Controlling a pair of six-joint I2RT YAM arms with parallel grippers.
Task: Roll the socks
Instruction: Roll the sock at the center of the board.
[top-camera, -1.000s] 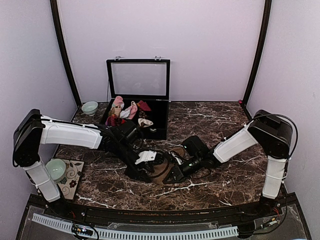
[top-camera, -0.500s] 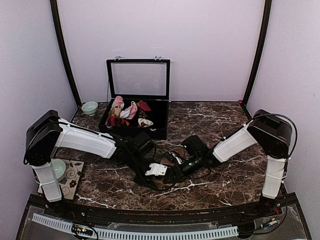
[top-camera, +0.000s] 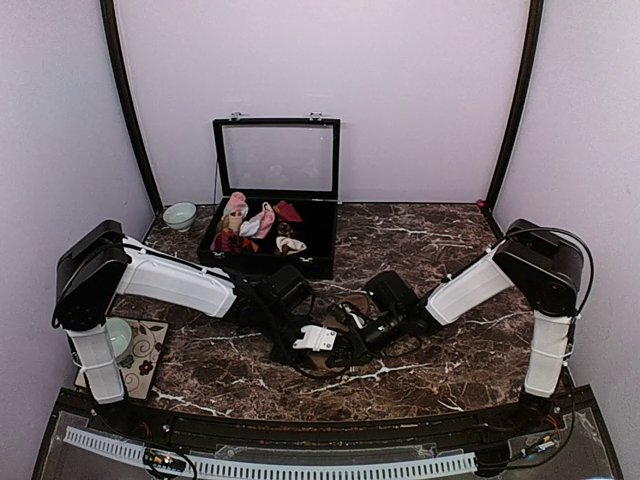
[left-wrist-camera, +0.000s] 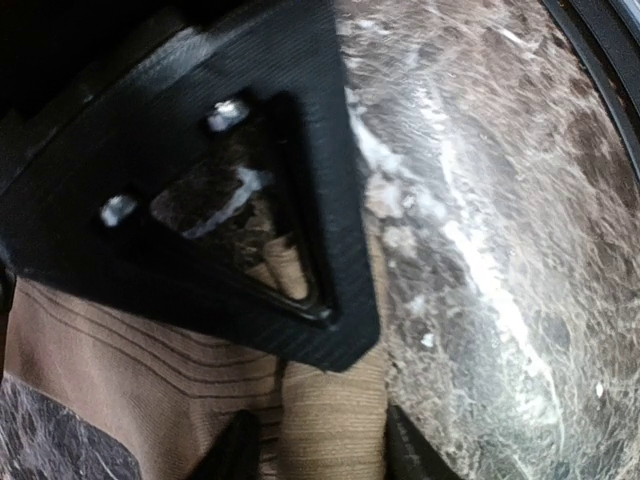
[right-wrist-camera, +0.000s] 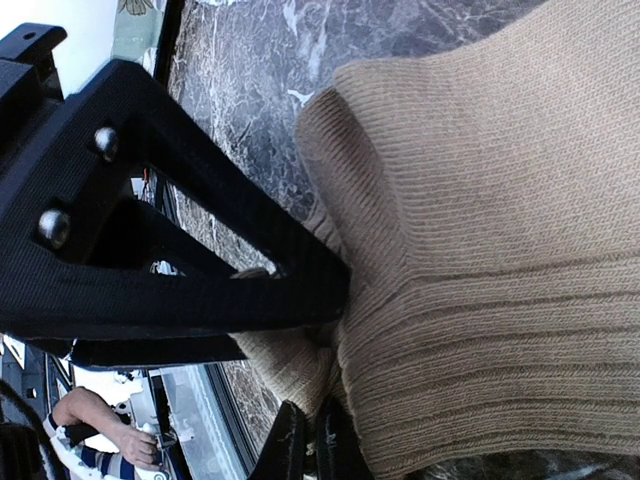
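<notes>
A tan-brown ribbed sock lies on the marble table between my two grippers. It also shows in the left wrist view. In the top view the grippers hide almost all of it. My left gripper has a rolled fold of this sock between its open fingers. My right gripper is shut, pinching the sock's edge. In the top view the left gripper and the right gripper meet nose to nose at the table's front middle. A cream sock lies in the case.
An open black case with several sock bundles stands at the back, lid upright. A pale green bowl sits at the back left. Another green bowl rests on a patterned mat at the front left.
My left gripper has moved forward and right over the sock, right up to the right gripper. The tan sock that showed between them is now covered. The right arm has barely moved.
</notes>
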